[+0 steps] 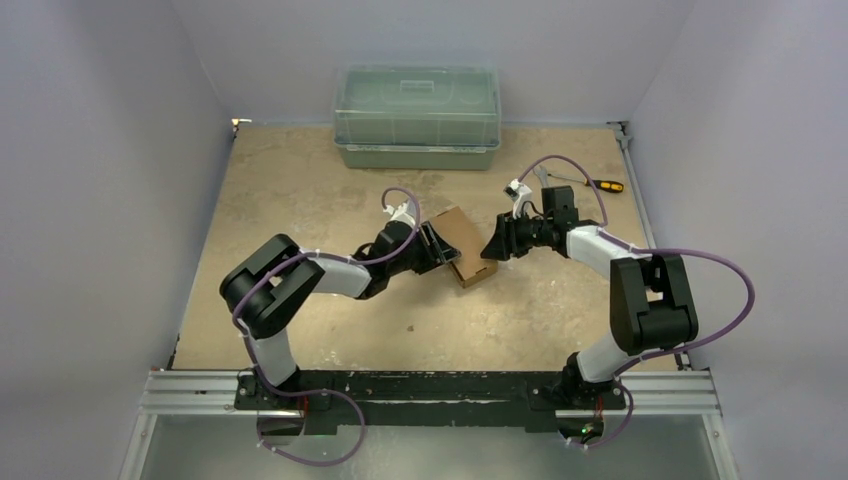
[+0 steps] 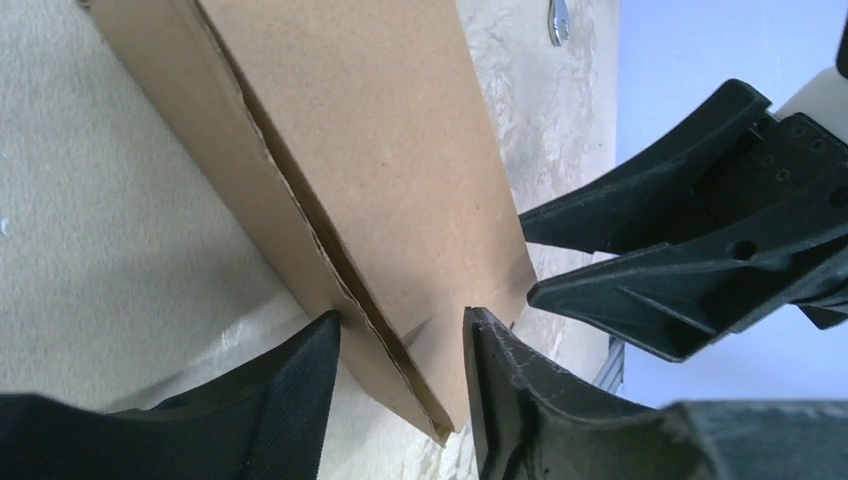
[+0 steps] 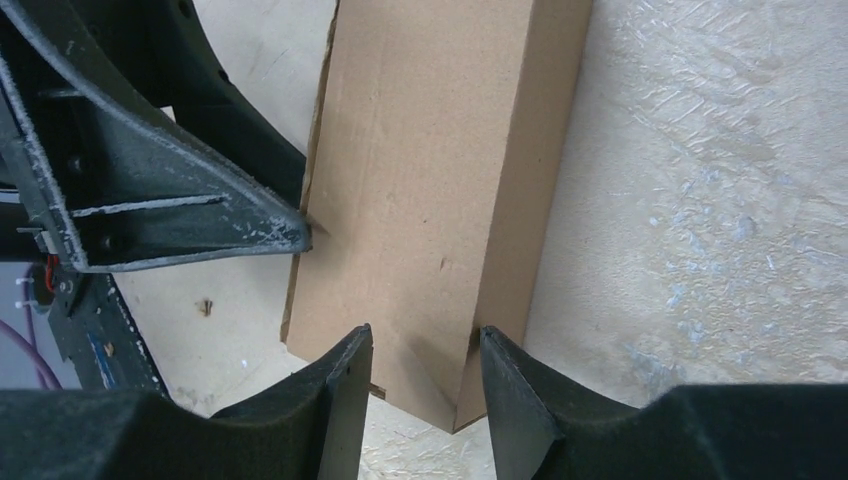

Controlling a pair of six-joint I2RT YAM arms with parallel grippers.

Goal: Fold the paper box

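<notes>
A small oblong carton of plain brown cardboard, the paper box (image 1: 465, 250), lies on the pale, scuffed table (image 1: 300, 180). It sits nearer the arm bases than the lidded green translucent plastic bin (image 1: 417, 115) and a little to the right of the bin's middle, turned askew to the bin's long front wall.

The left hand (image 2: 400, 320) meets the carton's left end. One black fingertip sits against the side wall and the other on the broad top face, but the hand does not yet grip the cardboard, with a folded seam running between the tips.

The right hand (image 3: 425, 335) reaches in from the opposite side. Its fingers are parted around a corner of the carton, but I cannot tell whether they press on it.

A screwdriver (image 1: 598, 185) with a yellow and black handle lies to the right of the bin.
</notes>
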